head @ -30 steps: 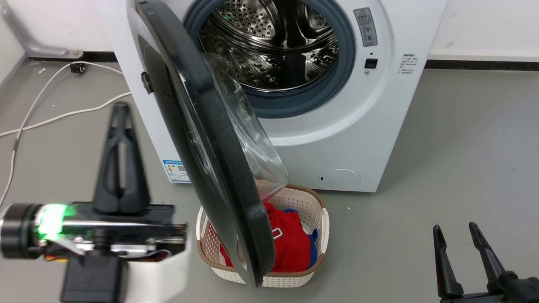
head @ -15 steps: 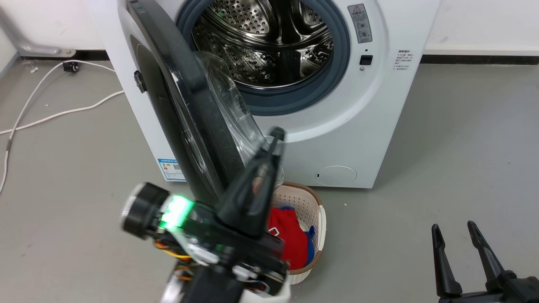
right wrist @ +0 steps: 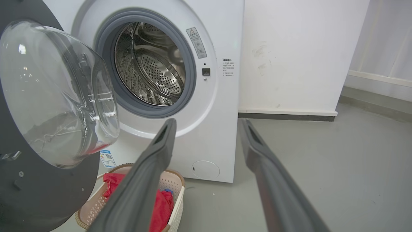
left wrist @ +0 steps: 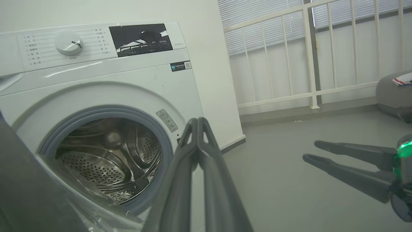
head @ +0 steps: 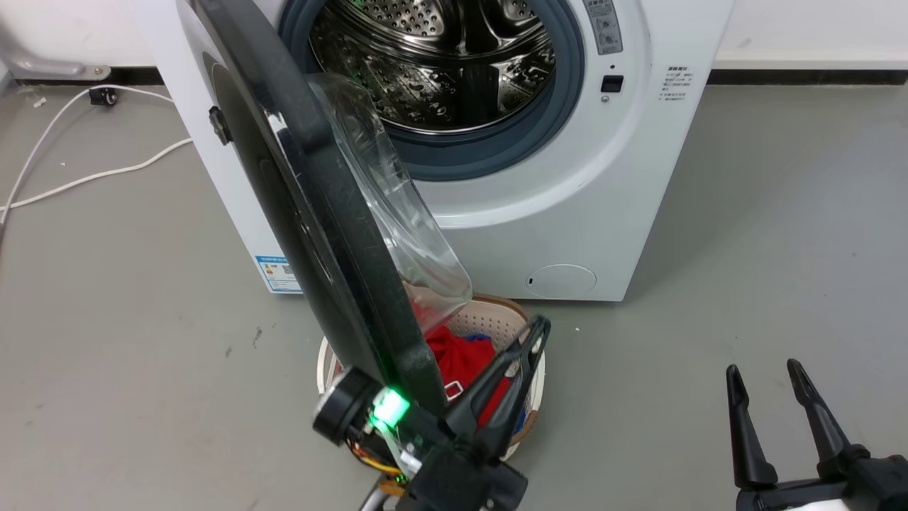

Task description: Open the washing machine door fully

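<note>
- Head view: a white, boxy front-loading washing machine stands on the smooth grey floor. Its large, round, glossy black door stands open on the hinge side at the view's left. It is seen nearly edge-on, roughly square to the machine's front.
- The door's clear, bulging glass bowl faces the mouth, where a grey rubber gasket rings the perforated steel drum.
- A white woven plastic basket with a brown rim sits on the floor under the door's lower edge, just before the machine. It holds crumpled red cloth and a scrap of blue.
- The left jaws hang over the basket, just beside the door's lower edge on its glass side. Their long dark fingers are pressed together on nothing; whether they touch the door I cannot tell.
- The right jaws, at the lower right, are spread and empty, well apart from the door.
- A thin white cable curls along the floor's left side.
- Left wrist view: above the drum mouth sit a round white dial and a glossy dark display panel. A white barred railing stands beyond the machine.
- Right wrist view: the door's inner face is matte dark grey around the bowl. A small round flap sits low on the machine's front, beside the basket.
</note>
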